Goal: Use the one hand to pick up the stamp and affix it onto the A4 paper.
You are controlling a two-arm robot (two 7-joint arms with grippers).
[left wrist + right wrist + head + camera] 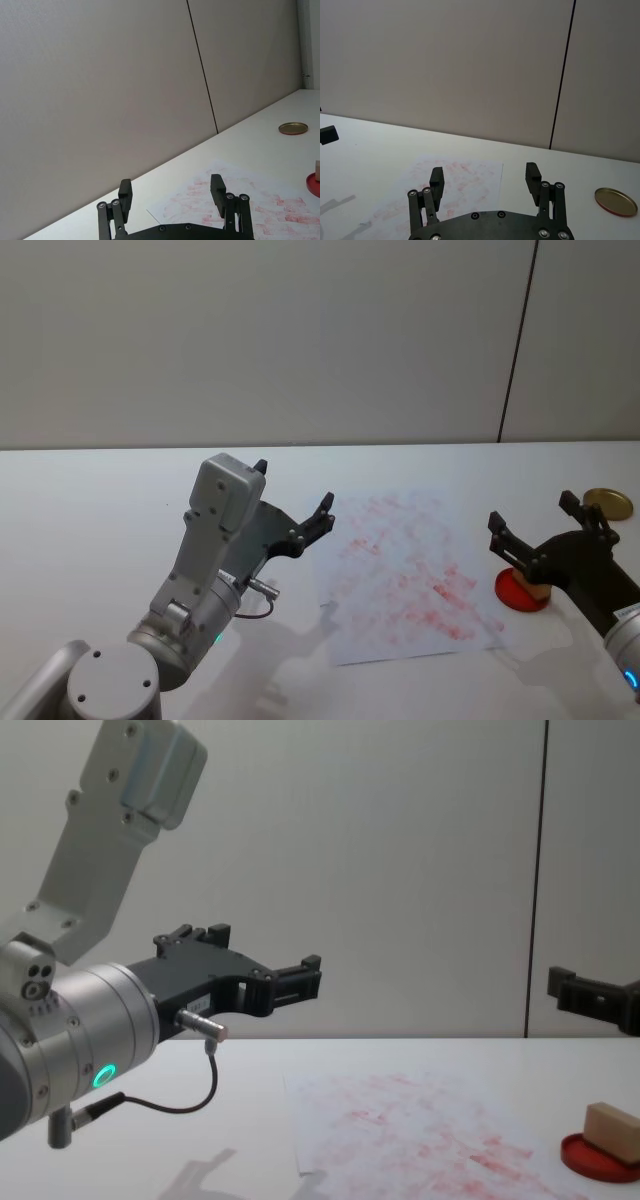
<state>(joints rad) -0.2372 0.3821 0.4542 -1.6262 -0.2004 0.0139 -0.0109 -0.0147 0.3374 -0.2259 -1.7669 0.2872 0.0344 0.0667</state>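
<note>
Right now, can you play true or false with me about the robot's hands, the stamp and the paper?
1. The stamp sits on the red ink pad. True.
2. The right hand is holding the stamp. False: it is open and empty, up in the air near the pad.
3. The A4 paper is clean and white. False: red stamp marks cover it.
4. The left hand is open with nothing in it. True.
5. The gold lid lies on the paper. False: it lies on the table, off to the paper's right.
</note>
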